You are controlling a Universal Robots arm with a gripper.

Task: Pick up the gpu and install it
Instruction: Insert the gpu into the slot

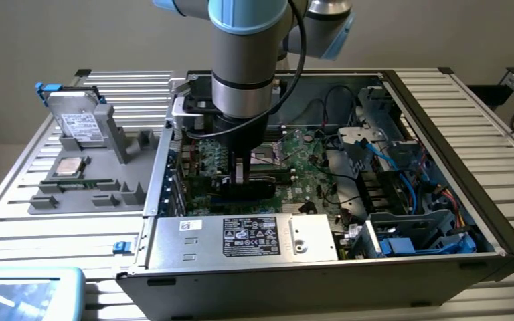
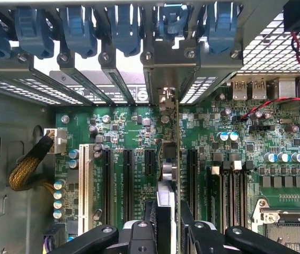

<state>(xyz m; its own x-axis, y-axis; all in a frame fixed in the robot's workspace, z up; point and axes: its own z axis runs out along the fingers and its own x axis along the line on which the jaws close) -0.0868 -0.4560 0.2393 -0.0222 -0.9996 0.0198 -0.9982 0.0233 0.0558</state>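
GPU (image 2: 177, 159) seen edge-on in the wrist view: a thin vertical card running from between the fingers up toward the rear bracket openings of the case. Held upright, likely so its bottom edge can meet a slot squarely. Its silver end bracket (image 2: 167, 98) sits at the rear wall, lined up with one open bay among the slot covers (image 2: 113, 79); that alignment seems the reason for the card's position over the board.

Fingers (image 2: 192, 233) closed partway on the card, clamping it from both faces near its near end. The gripper (image 1: 239, 175) in the exterior view stands low inside the open computer case (image 1: 436, 267), directly above the motherboard (image 1: 306, 177), arm vertical.

Black expansion slots (image 2: 129, 182) and one white slot (image 2: 84, 180) lie parallel beside the card. Whether the card's edge is already seated in its slot, or only touching, cannot be told.

Blue retaining clips (image 2: 126, 26) line the rear edge above the bays.

Outside the case, on the counter (image 1: 25, 221), a grey fixture tray (image 1: 88, 194) carries a silver hard drive (image 1: 80, 124) standing upright and a CPU (image 1: 69, 167) lying flat, well apart from the work.
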